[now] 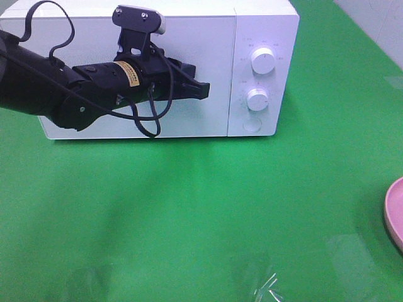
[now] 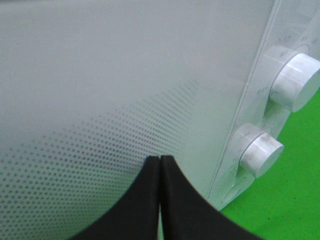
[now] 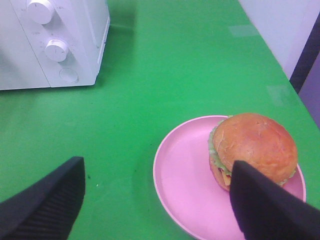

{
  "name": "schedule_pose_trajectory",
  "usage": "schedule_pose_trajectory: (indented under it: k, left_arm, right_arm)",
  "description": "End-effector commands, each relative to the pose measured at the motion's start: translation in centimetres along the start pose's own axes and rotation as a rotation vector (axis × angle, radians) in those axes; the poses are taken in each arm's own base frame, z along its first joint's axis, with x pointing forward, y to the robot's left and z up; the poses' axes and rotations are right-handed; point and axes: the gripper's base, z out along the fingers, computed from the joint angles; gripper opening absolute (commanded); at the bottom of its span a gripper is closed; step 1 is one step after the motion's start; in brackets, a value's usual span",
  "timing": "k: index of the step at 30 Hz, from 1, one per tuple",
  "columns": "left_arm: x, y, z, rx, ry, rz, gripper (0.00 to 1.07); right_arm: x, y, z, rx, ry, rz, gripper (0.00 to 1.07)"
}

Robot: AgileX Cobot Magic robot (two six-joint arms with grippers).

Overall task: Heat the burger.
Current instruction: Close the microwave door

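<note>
The burger [image 3: 252, 145], with a golden-brown bun and a green lettuce edge, sits on the right part of a pink plate [image 3: 182, 175] in the right wrist view. My right gripper [image 3: 157, 200] hovers open above the plate; one dark finger [image 3: 270, 205] overlaps the burger's near side and holds nothing. Only the plate's rim [image 1: 395, 214] shows at the right edge of the high view. The white microwave [image 1: 189, 25] stands at the back with its door closed. My left gripper [image 1: 204, 91] is shut and empty, its tip [image 2: 160, 159] close to the door's right part.
Two round white knobs [image 1: 262, 61] [image 1: 257, 99] and a round button [image 1: 252, 124] sit on the microwave's right panel. The green tabletop [image 1: 201, 207] stretches between microwave and plate. A pale wall [image 3: 280, 25] borders the table's right side.
</note>
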Motion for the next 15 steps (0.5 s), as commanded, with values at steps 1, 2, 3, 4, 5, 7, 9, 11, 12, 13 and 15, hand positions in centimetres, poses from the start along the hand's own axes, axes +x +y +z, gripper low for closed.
schedule_pose_trajectory:
  k: [1, 2, 3, 4, 5, 7, 9, 11, 12, 13, 15]
  left_arm:
    - [-1.2, 1.6, 0.1, -0.065, -0.047, -0.082, 0.0]
    - [-1.3, 1.3, 0.0, -0.06, -0.03, -0.078, 0.0]
    - [-1.3, 1.3, 0.0, -0.06, -0.03, -0.078, 0.0]
    - [-1.4, 0.6, -0.3, -0.054, 0.024, -0.072, 0.0]
    - [-1.6, -0.5, -0.9, -0.043, 0.096, -0.058, 0.01]
    - [-1.8, -1.5, -1.5, -0.027, 0.169, -0.022, 0.07]
    - [-1.7, -2.2, -1.8, -0.018, 0.212, 0.0, 0.12]
    - [-1.7, -3.3, -2.5, -0.006, 0.289, 0.038, 0.23]
    - [-1.7, -4.5, -3.3, 0.005, 0.356, 0.061, 0.44]
    - [-1.7, -4.5, -3.3, 0.005, 0.356, 0.061, 0.44]
    - [-1.7, -5.6, -4.0, 0.013, 0.418, 0.067, 0.67]
  right_arm:
    - [0.1, 0.0, -0.4, 0.006, -0.033, -0.005, 0.76]
    - [0.1, 0.0, -0.4, 0.006, -0.033, -0.005, 0.76]
    - [0.1, 0.0, -0.4, 0.006, -0.033, -0.005, 0.76]
    - [0.1, 0.0, -0.4, 0.006, -0.033, -0.005, 0.76]
    - [0.1, 0.0, -0.4, 0.006, -0.033, -0.005, 0.76]
    - [0.1, 0.0, -0.4, 0.006, -0.033, -0.005, 0.76]
    - [0.1, 0.0, -0.4, 0.006, -0.033, -0.005, 0.76]
    - [0.1, 0.0, -0.4, 0.006, -0.033, -0.005, 0.76]
    - [0.1, 0.0, -0.4, 0.006, -0.033, -0.005, 0.76]
    - [0.1, 0.0, -0.4, 0.006, -0.033, -0.005, 0.76]
    - [0.1, 0.0, -0.4, 0.006, -0.033, -0.005, 0.76]
